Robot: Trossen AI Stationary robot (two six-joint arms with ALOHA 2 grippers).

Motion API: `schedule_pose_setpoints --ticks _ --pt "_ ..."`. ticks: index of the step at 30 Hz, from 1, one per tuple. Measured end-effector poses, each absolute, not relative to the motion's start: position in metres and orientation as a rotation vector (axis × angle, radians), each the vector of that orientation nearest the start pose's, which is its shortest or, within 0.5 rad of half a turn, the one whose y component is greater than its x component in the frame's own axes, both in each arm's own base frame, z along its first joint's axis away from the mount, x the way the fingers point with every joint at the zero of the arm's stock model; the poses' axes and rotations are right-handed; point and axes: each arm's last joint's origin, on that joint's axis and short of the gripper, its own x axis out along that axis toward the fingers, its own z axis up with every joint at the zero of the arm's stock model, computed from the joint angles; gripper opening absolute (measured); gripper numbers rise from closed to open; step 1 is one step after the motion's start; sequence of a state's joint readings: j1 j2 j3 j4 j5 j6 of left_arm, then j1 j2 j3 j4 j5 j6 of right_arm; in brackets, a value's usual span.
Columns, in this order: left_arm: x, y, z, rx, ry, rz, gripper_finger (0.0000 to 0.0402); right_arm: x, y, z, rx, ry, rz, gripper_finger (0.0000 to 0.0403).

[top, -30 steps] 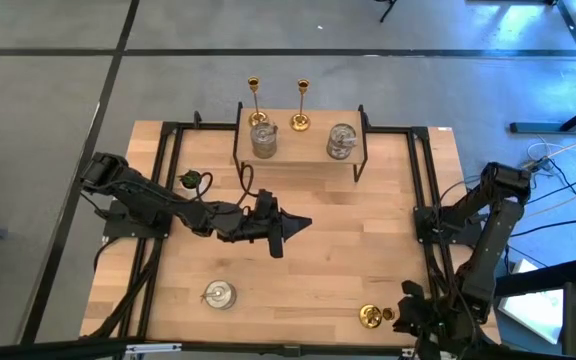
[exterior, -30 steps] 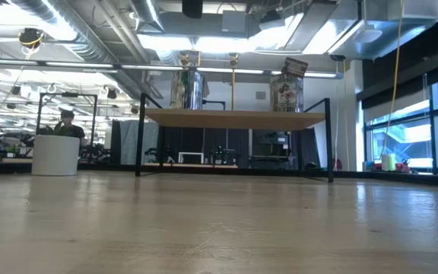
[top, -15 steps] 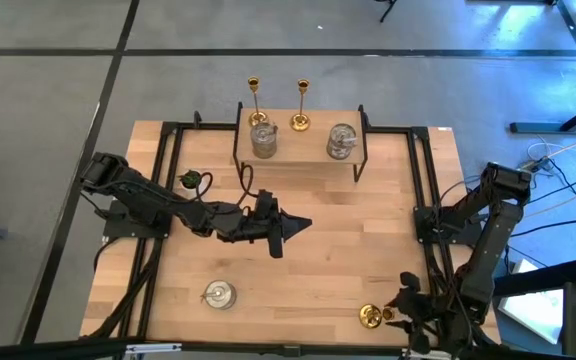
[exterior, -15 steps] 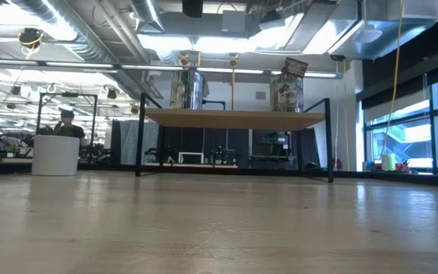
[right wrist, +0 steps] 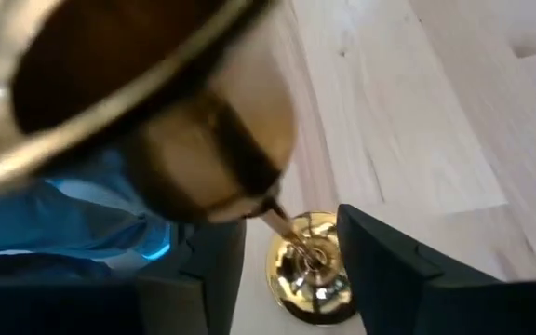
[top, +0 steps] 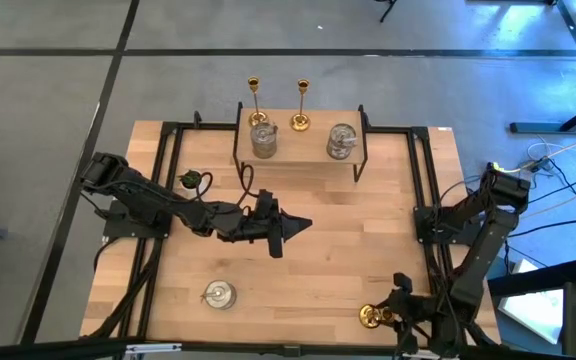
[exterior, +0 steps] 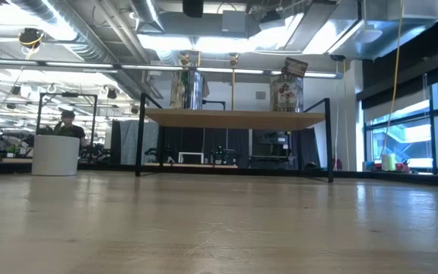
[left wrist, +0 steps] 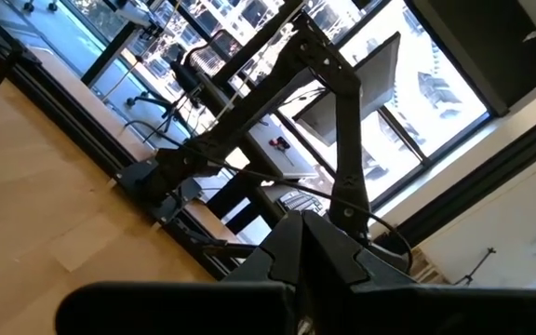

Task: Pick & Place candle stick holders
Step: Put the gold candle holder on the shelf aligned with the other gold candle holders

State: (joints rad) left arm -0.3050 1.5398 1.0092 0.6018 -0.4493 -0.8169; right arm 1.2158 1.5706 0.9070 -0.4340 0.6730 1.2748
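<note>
Right wrist view: right tool (right wrist: 287, 270) half open, fingers (right wrist: 389, 270) flanking the brass candle stick holder (right wrist: 307, 270).

A light wooden counter (top: 318, 240) stands on a grey floor (top: 48, 100) crossed by dark seams. In the low view, ceiling ducts (exterior: 90, 30) and bright strip lights (exterior: 204, 42) hang above, tall windows (exterior: 409, 129) glow blue, and a distant person (exterior: 67, 122) sits behind.

No readable text, label, brand, number or sign is to be found in any view. A patterned label is seen on one glass holder (exterior: 288, 87) on the shelf (exterior: 234, 117) in the low view, but nothing on it can be read.
</note>
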Motion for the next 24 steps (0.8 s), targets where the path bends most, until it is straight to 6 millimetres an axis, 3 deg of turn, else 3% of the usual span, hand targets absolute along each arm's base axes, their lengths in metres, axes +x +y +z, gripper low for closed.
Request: schedule_pose_setpoints --ticks 7,17,24 --pt "0.335 -0.092 0.302 -0.849 -0.120 0.103 0.0002 0.121 0.271 0.178 0.322 0.781 0.006 0.0126" --pt "0.335 -0.093 0.302 -0.853 -0.119 0.102 0.0002 0.123 0.271 0.179 0.328 0.768 -0.005 0.0016" --pt "0.335 -0.093 0.302 -0.852 -0.116 0.094 0.0002 0.137 0.255 0.192 0.299 0.808 0.001 0.0015"
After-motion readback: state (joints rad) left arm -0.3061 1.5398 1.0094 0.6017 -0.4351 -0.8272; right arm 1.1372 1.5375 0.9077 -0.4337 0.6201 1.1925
